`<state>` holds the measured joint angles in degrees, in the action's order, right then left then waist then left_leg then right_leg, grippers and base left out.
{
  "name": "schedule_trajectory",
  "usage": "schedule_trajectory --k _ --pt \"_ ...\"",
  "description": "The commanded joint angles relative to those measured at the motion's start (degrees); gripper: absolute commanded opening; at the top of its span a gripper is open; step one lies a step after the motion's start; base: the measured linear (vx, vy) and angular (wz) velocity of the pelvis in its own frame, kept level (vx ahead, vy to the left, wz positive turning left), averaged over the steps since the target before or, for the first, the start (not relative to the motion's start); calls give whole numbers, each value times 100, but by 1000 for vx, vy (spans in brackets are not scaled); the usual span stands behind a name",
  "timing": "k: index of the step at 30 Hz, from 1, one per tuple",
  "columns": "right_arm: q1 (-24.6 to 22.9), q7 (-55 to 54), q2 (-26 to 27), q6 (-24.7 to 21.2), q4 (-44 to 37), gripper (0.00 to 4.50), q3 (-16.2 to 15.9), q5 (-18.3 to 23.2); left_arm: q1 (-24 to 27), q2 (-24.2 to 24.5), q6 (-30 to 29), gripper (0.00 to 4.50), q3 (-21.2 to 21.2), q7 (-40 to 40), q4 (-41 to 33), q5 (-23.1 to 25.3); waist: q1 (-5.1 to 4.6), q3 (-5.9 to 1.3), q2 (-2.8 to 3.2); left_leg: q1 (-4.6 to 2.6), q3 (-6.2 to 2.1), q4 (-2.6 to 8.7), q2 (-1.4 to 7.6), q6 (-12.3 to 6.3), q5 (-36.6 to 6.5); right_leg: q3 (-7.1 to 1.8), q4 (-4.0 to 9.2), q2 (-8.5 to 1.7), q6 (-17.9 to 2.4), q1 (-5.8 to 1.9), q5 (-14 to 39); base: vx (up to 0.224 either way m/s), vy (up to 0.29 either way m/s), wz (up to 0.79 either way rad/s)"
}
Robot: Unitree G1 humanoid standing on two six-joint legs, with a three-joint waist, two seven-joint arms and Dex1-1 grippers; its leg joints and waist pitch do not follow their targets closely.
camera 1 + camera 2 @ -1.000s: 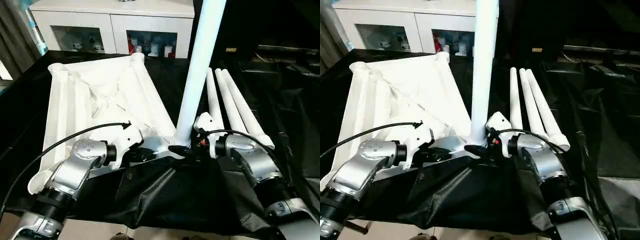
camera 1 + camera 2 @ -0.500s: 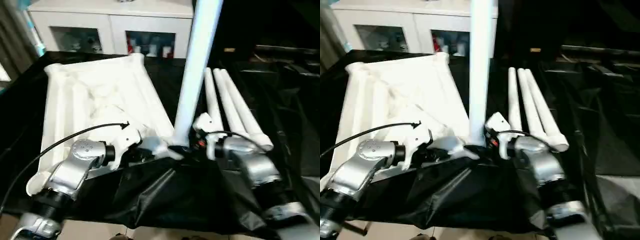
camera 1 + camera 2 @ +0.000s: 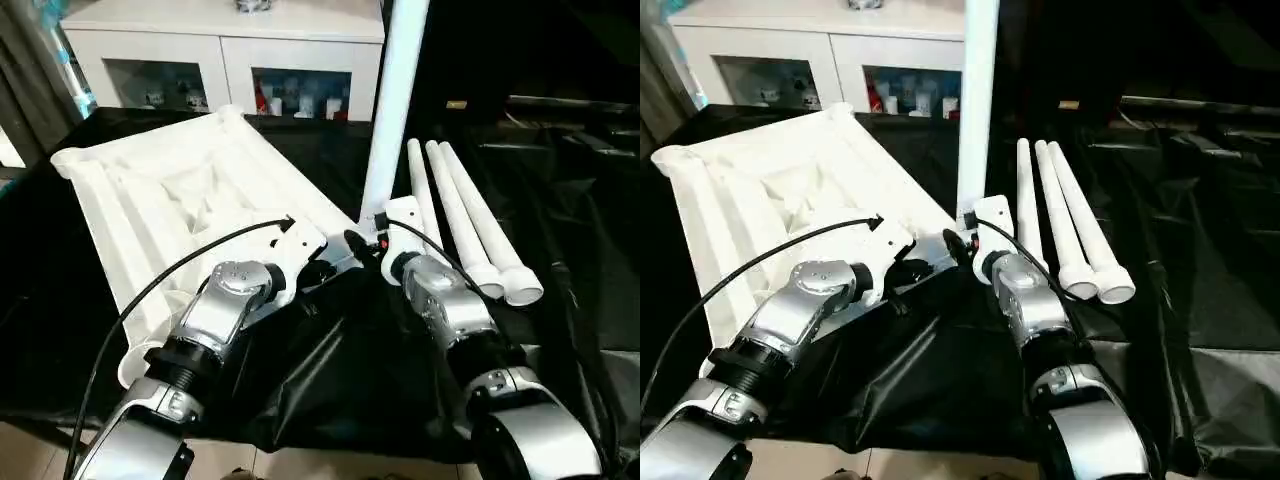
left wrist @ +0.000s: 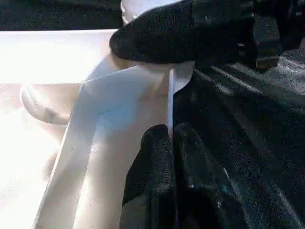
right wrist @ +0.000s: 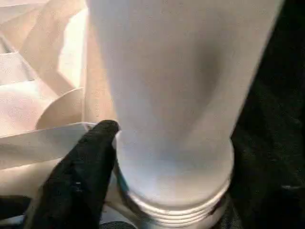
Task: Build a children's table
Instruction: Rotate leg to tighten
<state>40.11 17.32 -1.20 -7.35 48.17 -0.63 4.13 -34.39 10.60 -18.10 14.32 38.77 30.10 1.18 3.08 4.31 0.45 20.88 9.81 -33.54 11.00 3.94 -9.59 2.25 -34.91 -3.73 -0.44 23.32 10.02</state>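
- While the table top [image 3: 190, 200] is lying upside down on the black cloth [image 3: 340, 390] across the left and centre of the head views, one leg [image 3: 395, 100] is stood upright in the corner socket near the middle of the frame, running out past the top edge.
- Three more legs [image 3: 465, 225] are laid side by side on the cloth, right of centre, fat ends toward the bottom.
- The left gripper [image 4: 171, 143] is seen pinched shut on the thin edge of the table top, right by that corner, in the left wrist view.
- The right gripper [image 3: 362, 243] is parked at the foot of the upright leg; one black finger [image 5: 83, 167] is pressed against the base just above the threaded ring, so it looks wrapped around the leg.
- A white cabinet [image 3: 225, 60] with glass fronts is spotted along the upper left.
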Motion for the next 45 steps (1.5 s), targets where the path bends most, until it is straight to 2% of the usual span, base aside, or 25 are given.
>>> schedule_trajectory --k 1,4,5,6,7,8,11,14,16,19,22,23,27,31,33,37,39,41,43,45 --pt "-59 562 222 -94 173 382 -396 11 38 -92 322 0 87 244 -175 -158 6 -370 -24 -43 -54 433 140 13 -1910 -207 533 -385 -936 -202 2225 0 0 0" --pt "-101 889 45 -58 5 382 -468 39 183 60 356 0 120 497 -342 -229 -2 -372 -31 -41 -49 434 146 -9 -1860 -207 514 -379 -995 -214 2116 0 0 0" --pt "-184 1280 -169 -27 -221 382 -562 79 321 223 385 0 146 747 -500 -295 0 -376 -34 -13 -57 440 150 -34 -1791 -201 501 -388 -1011 -244 2069 0 0 0" --pt "-292 1754 -425 16 -480 382 -641 103 470 412 415 0 158 1019 -659 -350 6 -370 -34 -24 -41 430 161 -81 -1788 -212 515 -385 -1007 -228 2040 0 0 0" --pt "-292 1754 -425 16 -480 382 -641 103 470 412 415 0 158 1019 -659 -350 6 -370 -34 -24 -41 430 161 -81 -1788 -212 515 -385 -1007 -228 2040 0 0 0" --pt "-361 2058 -585 55 -632 382 -677 106 557 530 425 0 159 1191 -750 -382 19 -391 -44 -12 -27 417 162 -152 -1631 -223 490 -375 -1061 -246 1804 0 0 0" --pt "-495 2610 -936 100 -897 382 -744 90 710 774 478 0 148 1491 -893 -428 48 -422 -27 3 -15 393 171 -211 -1217 -217 408 -358 -1224 -264 1196 0 0 0" --pt "-671 3284 -1330 96 -1250 382 -774 150 912 1075 450 0 119 1972 -1156 -607 62 -423 -24 -2 -1 378 169 -281 -1123 -208 381 -342 -1355 -264 892 0 0 0" --pt "-761 3573 -1506 70 -1457 382 -847 231 1005 1208 383 0 111 2180 -1318 -709 77 -416 -28 3 2 381 175 -322 -1138 -202 376 -343 -1373 -284 888 0 0 0" --pt "-889 3988 -1729 -54 -1774 382 -890 376 1129 1394 332 0 78 2426 -1509 -797 69 -391 -31 2 6 391 179 -312 -1282 -208 407 -347 -1344 -265 1178 0 0 0" --pt "-921 4155 -1807 -119 -1878 382 -884 423 1177 1473 341 0 35 2513 -1547 -820 56 -368 -33 -8 -2 410 176 -231 -1456 -208 452 -347 -1229 -239 1656 0 0 0" --pt "-926 4227 -1826 -136 -1904 367 -870 418 1190 1507 338 0 16 2550 -1560 -826 60 -373 -21 -16 -9 412 178 -190 -1510 -211 462 -359 -1190 -241 1770 0 0 0" --pt "-960 4307 -1843 -214 -1991 340 -863 499 1208 1535 302 0 2 2561 -1603 -852 58 -387 -33 -16 -10 407 177 -188 -1403 -216 443 -345 -1198 -237 1593 0 0 0" --pt "-999 4332 -1799 -305 -2070 325 -868 542 1209 1509 288 0 -6 2536 -1600 -870 63 -407 -35 6 3 379 167 -270 -1158 -209 402 -336 -1314 -260 1145 0 0 0" --pt "-1049 4248 -1734 -367 -2100 292 -859 537 1204 1438 280 0 -17 2459 -1585 -868 66 -400 -37 4 1 382 162 -255 -1194 -206 411 -341 -1304 -264 1252 0 0 0" --pt "-1071 3683 -1535 -441 -1905 278 -834 332 1081 1228 272 0 -37 2025 -1388 -706 45 -390 -41 1 -8 399 160 -159 -1313 -207 438 -341 -1212 -254 1554 0 0 0" --pt "-932 2699 -1264 -425 -1394 277 -740 73 862 984 232 0 -62 1437 -1038 -465 27 -375 -28 -20 -10 406 154 -80 -1464 -208 465 -342 -1137 -228 1844 0 0 0" --pt "-743 1659 -952 -446 -846 275 -541 -42 607 694 180 0 -97 875 -679 -294 -19 -353 -24 -51 -30 419 129 90 -1717 -200 522 -353 -998 -207 2439 0 0 0" --pt "-691 1384 -865 -458 -710 275 -476 -47 532 610 162 0 -105 724 -583 -251 -24 -362 -29 -65 -42 414 129 139 -1757 -200 542 -373 -939 -203 2565 0 0 0" --pt "-415 119 -385 -646 -152 275 -222 -46 45 61 78 0 -148 -96 -53 -79 -39 -344 8 -91 -41 418 113 134 -1958 -195 579 -350 -860 -158 2712 0 0 0"
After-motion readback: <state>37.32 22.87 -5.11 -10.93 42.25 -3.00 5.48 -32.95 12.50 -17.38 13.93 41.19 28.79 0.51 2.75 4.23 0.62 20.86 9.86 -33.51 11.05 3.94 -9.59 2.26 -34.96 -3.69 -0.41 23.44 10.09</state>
